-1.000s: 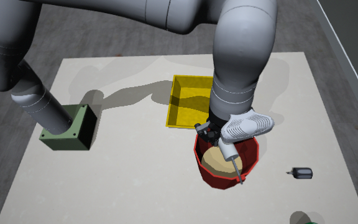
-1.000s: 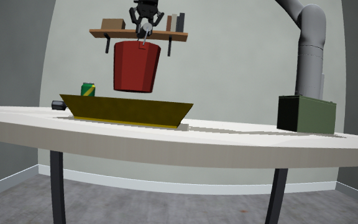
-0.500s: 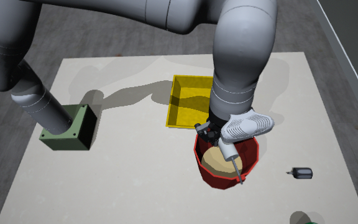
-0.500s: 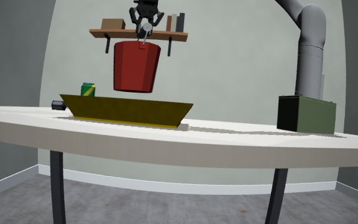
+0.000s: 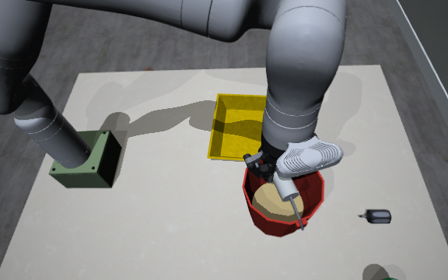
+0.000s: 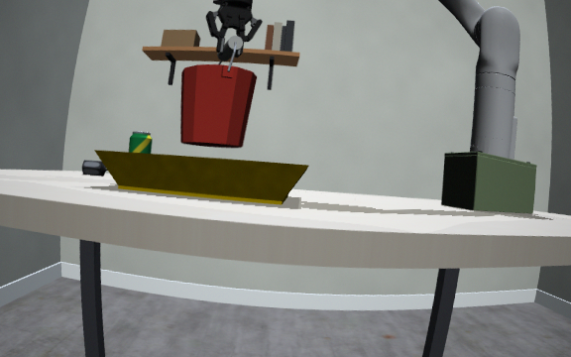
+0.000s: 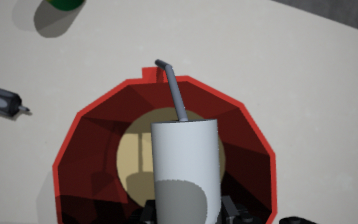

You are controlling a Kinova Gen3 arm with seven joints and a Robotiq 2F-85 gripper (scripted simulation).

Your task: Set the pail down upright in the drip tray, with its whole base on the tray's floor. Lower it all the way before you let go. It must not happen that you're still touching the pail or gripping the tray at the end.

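The red pail (image 5: 284, 202) hangs upright in the air from its grey wire handle with a white grip (image 5: 286, 188). My gripper (image 5: 260, 165) is shut on that grip. In the exterior view the pail (image 6: 217, 105) hangs well above the table, its base higher than the rim of the yellow drip tray (image 6: 201, 176), and my gripper (image 6: 232, 30) is at the top. In the top view the tray (image 5: 237, 126) lies just behind the pail, and its right part is hidden by my arm. The wrist view looks down into the pail (image 7: 165, 155) past the grip (image 7: 187, 170).
A green block (image 5: 88, 159) carries the arm's base at the left. A small dark tool (image 5: 377, 216) lies right of the pail. A green can (image 6: 140, 142) stands near the table's front right corner. A wall shelf (image 6: 221, 52) with books is behind.
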